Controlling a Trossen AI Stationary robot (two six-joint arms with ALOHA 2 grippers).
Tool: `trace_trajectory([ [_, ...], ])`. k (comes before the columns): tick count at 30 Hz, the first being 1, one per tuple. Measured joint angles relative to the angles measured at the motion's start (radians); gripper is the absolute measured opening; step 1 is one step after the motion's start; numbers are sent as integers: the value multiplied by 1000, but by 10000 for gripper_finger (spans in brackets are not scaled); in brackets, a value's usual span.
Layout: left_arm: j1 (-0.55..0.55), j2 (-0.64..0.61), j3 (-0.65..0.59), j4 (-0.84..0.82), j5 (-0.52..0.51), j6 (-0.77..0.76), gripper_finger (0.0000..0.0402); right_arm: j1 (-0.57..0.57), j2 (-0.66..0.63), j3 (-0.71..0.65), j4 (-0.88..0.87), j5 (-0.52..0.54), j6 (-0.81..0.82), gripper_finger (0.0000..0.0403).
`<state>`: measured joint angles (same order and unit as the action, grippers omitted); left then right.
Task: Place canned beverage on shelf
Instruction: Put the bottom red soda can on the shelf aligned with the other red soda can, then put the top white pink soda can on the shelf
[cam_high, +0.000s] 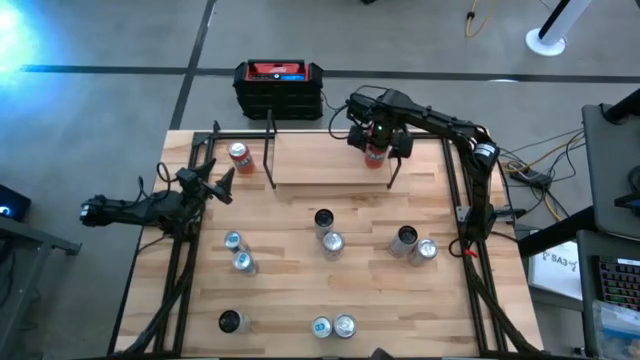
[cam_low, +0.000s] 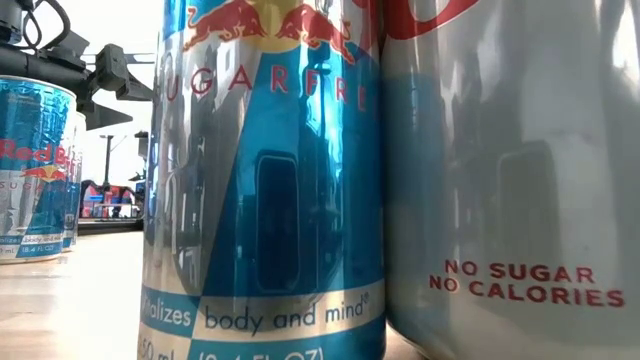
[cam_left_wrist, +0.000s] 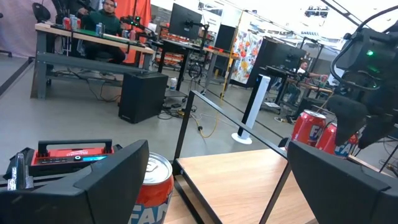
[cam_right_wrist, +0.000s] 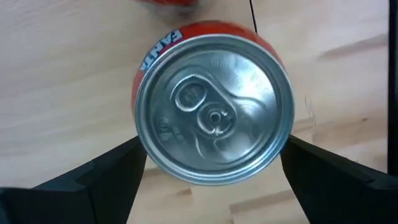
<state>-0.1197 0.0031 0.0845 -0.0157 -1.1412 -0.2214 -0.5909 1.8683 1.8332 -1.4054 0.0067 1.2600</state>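
Note:
A red soda can (cam_right_wrist: 214, 118) stands upright on the light wood board of the shelf (cam_high: 330, 165), near its right end, at the table's far side. My right gripper (cam_high: 375, 140) hangs straight above it, pointing down, open, with one finger on either side of the can (cam_high: 374, 155). A second red can (cam_high: 238, 155) stands on the table, left of the shelf. My left gripper (cam_high: 220, 185) waits open at the table's left edge, level, facing the shelf, with nothing between its fingers (cam_left_wrist: 106, 180). My right gripper (cam_right_wrist: 212, 148) straddles the can from above, its fingers (cam_right_wrist: 118, 171) beside the can's upper wall on two opposite sides. The can's rim hides the fingertips, so I cannot tell whether they touch it. The can stands upright on the shelf board.
Several silver and blue cans (cam_high: 330, 243) stand scattered over the near half of the table; two of them (cam_low: 265, 180) fill the low view. A black box with a red top (cam_high: 279, 85) sits beyond the far edge. Black frame rails (cam_high: 465, 200) run along both sides.

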Motion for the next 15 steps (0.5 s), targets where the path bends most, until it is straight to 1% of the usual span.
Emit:
trace_trajectory([
  [4,0,0,0,0,0,0,368,6,-3,0,-23,-45,-3,363],
  [15,0,0,0,0,0,0,368,83,-54,0,-92,-112,-93,364],
])
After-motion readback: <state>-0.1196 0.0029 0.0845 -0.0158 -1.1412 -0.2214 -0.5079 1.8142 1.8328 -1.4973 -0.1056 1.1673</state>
